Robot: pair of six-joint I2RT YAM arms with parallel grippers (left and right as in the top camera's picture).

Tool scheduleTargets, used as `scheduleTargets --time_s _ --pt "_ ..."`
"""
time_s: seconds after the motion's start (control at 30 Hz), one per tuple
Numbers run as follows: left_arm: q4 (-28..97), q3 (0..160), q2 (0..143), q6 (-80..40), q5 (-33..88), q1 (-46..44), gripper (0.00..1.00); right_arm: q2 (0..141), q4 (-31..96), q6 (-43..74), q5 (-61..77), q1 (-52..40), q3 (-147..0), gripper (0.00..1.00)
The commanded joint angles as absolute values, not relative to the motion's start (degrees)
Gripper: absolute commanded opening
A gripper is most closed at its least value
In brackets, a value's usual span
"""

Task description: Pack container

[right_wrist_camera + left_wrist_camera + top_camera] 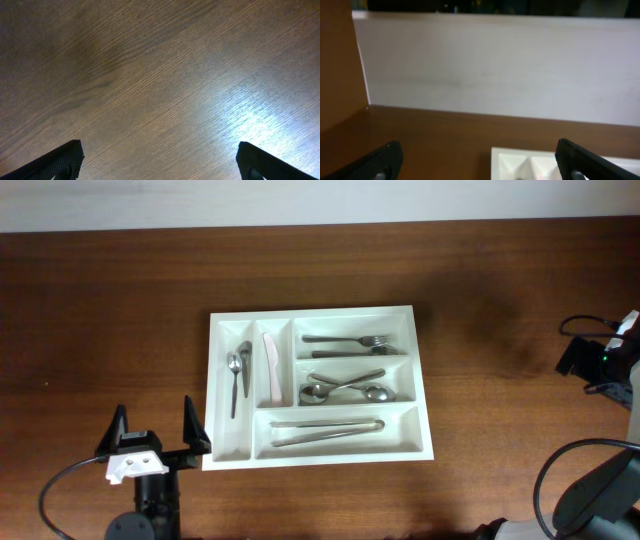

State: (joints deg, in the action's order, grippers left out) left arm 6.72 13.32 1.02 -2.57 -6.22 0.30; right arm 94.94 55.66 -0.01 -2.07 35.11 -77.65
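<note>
Dark fingers (382, 162) of the left gripper (154, 412) edge the bottom of its wrist view, spread wide with nothing between them.

At the middle of the table (100, 300) sits the container (330, 312), flat and square to the edges. Every one of its five compartments holds something. The outer narrow slot has two small spoons (237, 372), and the slot beside it has a pale knife (270, 370). In the wide compartments, forks (345, 342) lie in the top, larger spoons (345, 388) in the middle, and tongs (325, 430) in the bottom one. All of it lies inside the walls, with nothing hanging over a rim.

No loose cutlery shows on the wood around the tray, so the packing looks done, or very nearly. I can see nothing left to place.

The left gripper hovers just off the tray's near-left corner. The right gripper (159, 145) is well apart at the table's far right, its fingers also spread and empty over bare wood.
</note>
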Motion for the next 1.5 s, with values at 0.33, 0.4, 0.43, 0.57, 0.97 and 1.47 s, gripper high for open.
scheduleTargets --time_s 0.33,0.4,0.43,0.57,0.97,1.47 --pt "5.93 5.72 0.30 -1.58 -11.73 1.45 0.99 95.26 55.64 0.45 -2.13 35.27 -77.67 0.99" --pt "4.49 3.95 0.27 -1.69 -11.09 1.45 0.99 95.26 55.64 0.45 -2.11 35.27 -77.67 0.99" --pt "3.07 2.90 0.27 -1.69 -10.37 1.48 0.99 95.26 55.64 0.45 -2.11 35.27 -77.67 0.99" --pt "0.05 0.47 0.27 -1.69 -7.49 1.67 0.99 95.26 55.64 0.45 -2.11 35.27 -77.67 0.99" --pt "4.56 0.51 0.30 -1.26 -2.55 2.83 0.99 95.26 55.64 0.45 -2.11 35.27 -77.67 0.99" --pt "4.56 0.51 0.30 -1.26 -2.57 2.83 0.99 95.26 55.64 0.45 -2.11 35.27 -77.67 0.99"
